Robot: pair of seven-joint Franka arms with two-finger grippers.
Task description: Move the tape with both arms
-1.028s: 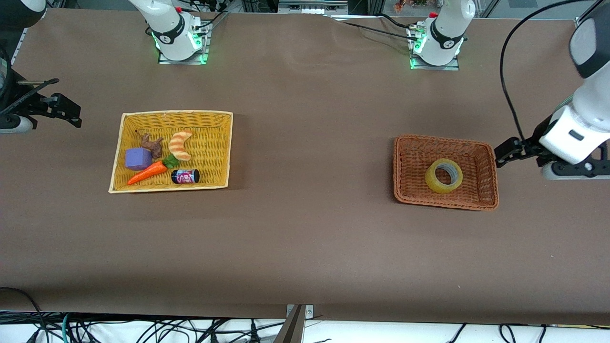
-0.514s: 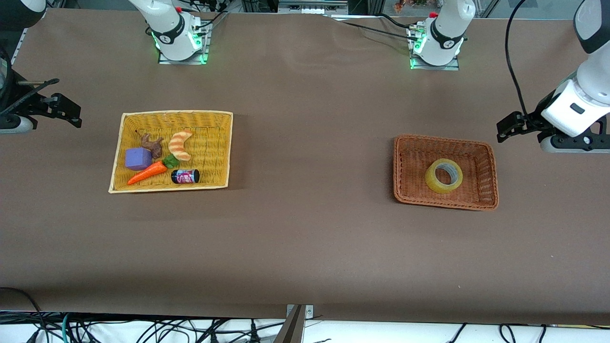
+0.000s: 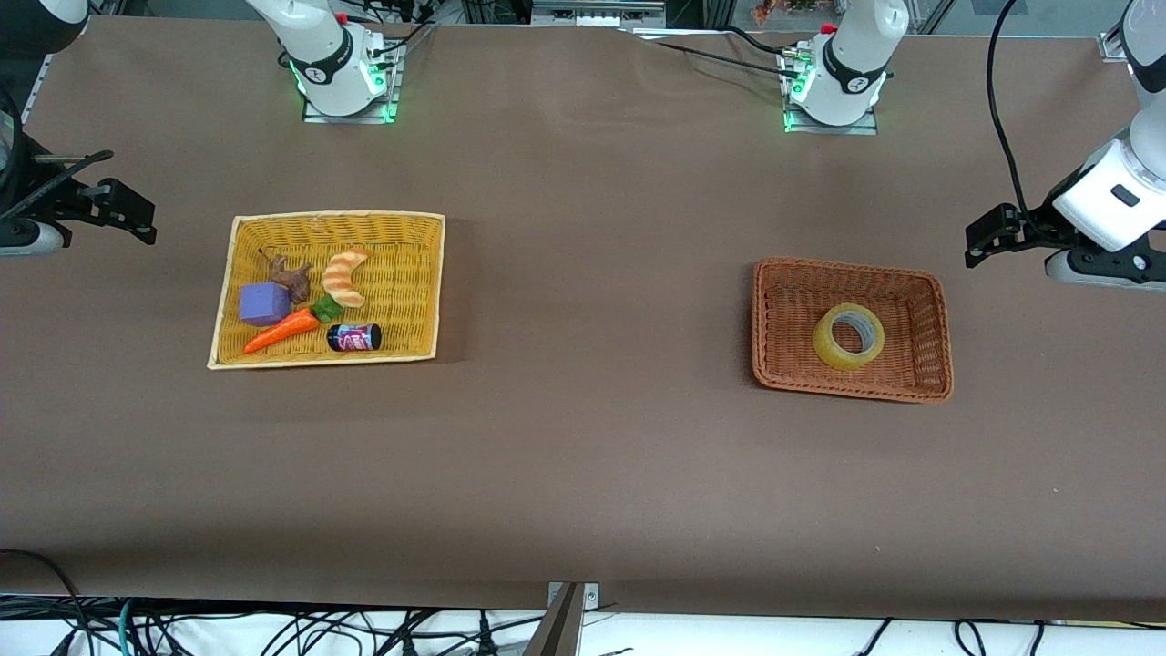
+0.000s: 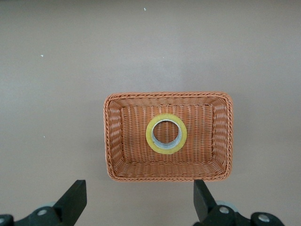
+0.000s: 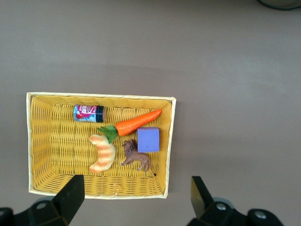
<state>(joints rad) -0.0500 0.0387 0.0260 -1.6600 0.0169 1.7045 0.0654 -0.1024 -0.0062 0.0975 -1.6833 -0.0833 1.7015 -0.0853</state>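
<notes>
the right arm's black two-finger gripper (image 3: 137, 219) waits in the air over the brown matte worktop (image 3: 583, 456) at the right arm's end, its jaws spread wide and holding nothing. beside it toward the middle lies a flat rectangular yellow wicker tray (image 3: 401, 273) with a fine weave. in the tray are a matte purple block (image 3: 264, 303), a small brown lion figure (image 3: 290, 276) just beside it, a striped curved croissant toy (image 3: 345, 277), a smooth orange carrot with a green top (image 3: 282, 332) and a small dark can with a pink label (image 3: 354, 338) lying on its side. well apart, toward the left arm's end, sits a rectangular orange-brown woven basket (image 3: 783, 364) with raised walls; the ring-shaped roll of translucent yellowish tape with a grey core (image 3: 848, 336) lies flat in its middle, nothing covering it. the left arm's black gripper (image 3: 988, 239) hangs over bare worktop beside that basket, jaws wide and holding nothing.
</notes>
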